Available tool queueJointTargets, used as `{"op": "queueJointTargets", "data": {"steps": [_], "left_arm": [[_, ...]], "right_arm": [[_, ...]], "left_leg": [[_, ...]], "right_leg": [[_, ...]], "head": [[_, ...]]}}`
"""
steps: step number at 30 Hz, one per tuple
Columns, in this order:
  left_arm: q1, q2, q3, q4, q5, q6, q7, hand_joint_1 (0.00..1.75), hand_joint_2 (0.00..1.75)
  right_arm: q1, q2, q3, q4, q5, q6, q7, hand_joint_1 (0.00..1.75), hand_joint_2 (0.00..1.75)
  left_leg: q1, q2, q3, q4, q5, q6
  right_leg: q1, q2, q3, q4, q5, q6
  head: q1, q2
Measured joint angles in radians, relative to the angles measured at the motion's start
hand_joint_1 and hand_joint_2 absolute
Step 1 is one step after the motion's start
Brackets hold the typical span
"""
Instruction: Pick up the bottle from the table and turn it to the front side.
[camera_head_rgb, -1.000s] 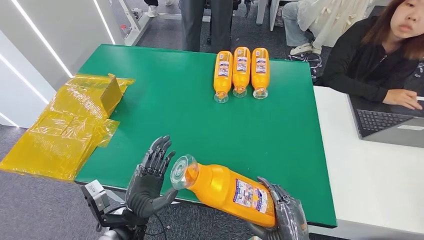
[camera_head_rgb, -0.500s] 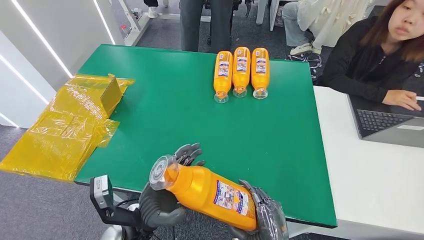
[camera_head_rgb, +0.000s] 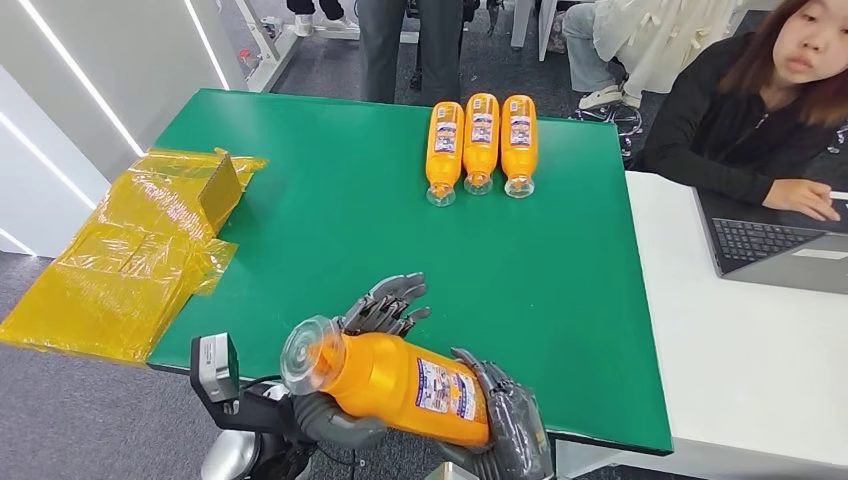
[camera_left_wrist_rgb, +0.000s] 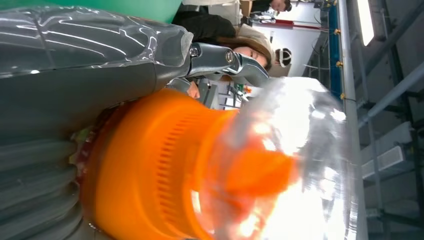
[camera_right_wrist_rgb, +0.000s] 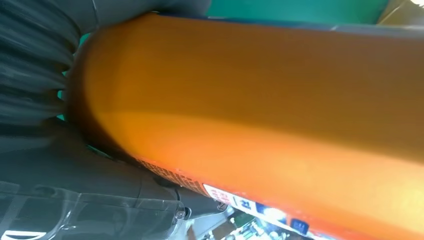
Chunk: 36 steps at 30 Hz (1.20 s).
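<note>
Above the table's near edge, orange bottle (camera_head_rgb: 395, 383) with clear cap, label up, gripped by the right hand.

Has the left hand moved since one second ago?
Yes. The left hand went from open beside the cap to under the held bottle, shifting right along the green table's near edge.

The head view is bright, evenly lit and sharp. In the left wrist view the clear plastic cap (camera_left_wrist_rgb: 300, 165) is blurred with strong white glare. The right wrist view is soft, out of focus.
</note>
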<state>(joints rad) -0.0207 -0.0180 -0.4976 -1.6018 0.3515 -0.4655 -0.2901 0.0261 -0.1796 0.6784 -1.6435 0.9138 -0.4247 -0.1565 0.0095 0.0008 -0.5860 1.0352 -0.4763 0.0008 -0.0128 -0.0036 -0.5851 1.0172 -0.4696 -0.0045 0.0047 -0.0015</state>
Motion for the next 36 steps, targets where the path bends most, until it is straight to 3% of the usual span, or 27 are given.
{"op": "queueJointTargets", "data": {"steps": [7, 11, 26, 27, 30, 31, 36], "left_arm": [[-0.005, 0.011, -0.003, 0.014, -0.003, 0.045, 0.000, 0.00, 1.75], [-0.005, 0.012, -0.003, 0.022, -0.002, 0.050, 0.000, 1.73, 1.75], [0.006, 0.014, 0.002, 0.029, -0.002, 0.112, -0.004, 1.75, 1.75], [0.007, 0.014, 0.003, 0.029, -0.003, 0.115, -0.005, 1.75, 1.75], [0.010, 0.014, 0.006, 0.029, -0.005, 0.123, -0.007, 1.75, 1.75], [0.010, 0.014, 0.007, 0.029, -0.006, 0.126, -0.007, 1.75, 1.75], [0.010, 0.008, 0.011, 0.034, -0.016, 0.146, -0.005, 1.75, 1.75]], "right_arm": [[-0.053, 0.040, 0.045, 0.059, -0.050, 0.002, -0.019, 1.75, 1.75], [-0.060, 0.047, 0.052, 0.071, -0.053, 0.001, -0.019, 1.75, 1.75], [-0.073, 0.059, 0.060, 0.117, -0.102, 0.001, -0.041, 1.75, 1.75], [-0.075, 0.060, 0.061, 0.121, -0.104, 0.001, -0.044, 1.54, 1.75], [-0.078, 0.064, 0.061, 0.132, -0.105, 0.001, -0.051, 0.28, 1.75], [-0.079, 0.065, 0.061, 0.135, -0.105, 0.002, -0.053, 0.06, 1.75], [-0.083, 0.068, 0.065, 0.150, -0.113, -0.001, -0.058, 0.00, 1.75]], "left_leg": [[0.000, 0.001, 0.000, 0.000, 0.000, 0.000], [0.000, 0.001, 0.000, 0.000, 0.000, 0.000], [0.000, 0.001, 0.000, 0.000, 0.000, 0.000], [0.000, 0.001, 0.000, 0.000, 0.000, 0.000], [0.000, 0.001, 0.000, 0.000, 0.000, 0.000], [0.000, 0.001, 0.000, 0.000, 0.000, 0.000], [0.000, 0.001, 0.000, 0.000, 0.000, 0.000]], "right_leg": [[0.000, 0.002, -0.001, 0.000, 0.000, 0.000], [0.000, 0.002, -0.001, 0.000, 0.000, 0.000], [0.000, 0.002, -0.001, 0.000, 0.000, 0.000], [0.000, 0.002, -0.001, 0.000, 0.000, 0.000], [0.000, 0.002, -0.001, 0.000, 0.000, 0.000], [0.000, 0.002, -0.001, 0.000, 0.000, 0.000], [0.000, 0.002, -0.001, 0.000, 0.000, 0.000]], "head": [[0.000, 0.000], [0.000, 0.000], [0.000, 0.000], [0.000, 0.000], [0.000, 0.000], [0.000, 0.000], [0.000, 0.000]]}}
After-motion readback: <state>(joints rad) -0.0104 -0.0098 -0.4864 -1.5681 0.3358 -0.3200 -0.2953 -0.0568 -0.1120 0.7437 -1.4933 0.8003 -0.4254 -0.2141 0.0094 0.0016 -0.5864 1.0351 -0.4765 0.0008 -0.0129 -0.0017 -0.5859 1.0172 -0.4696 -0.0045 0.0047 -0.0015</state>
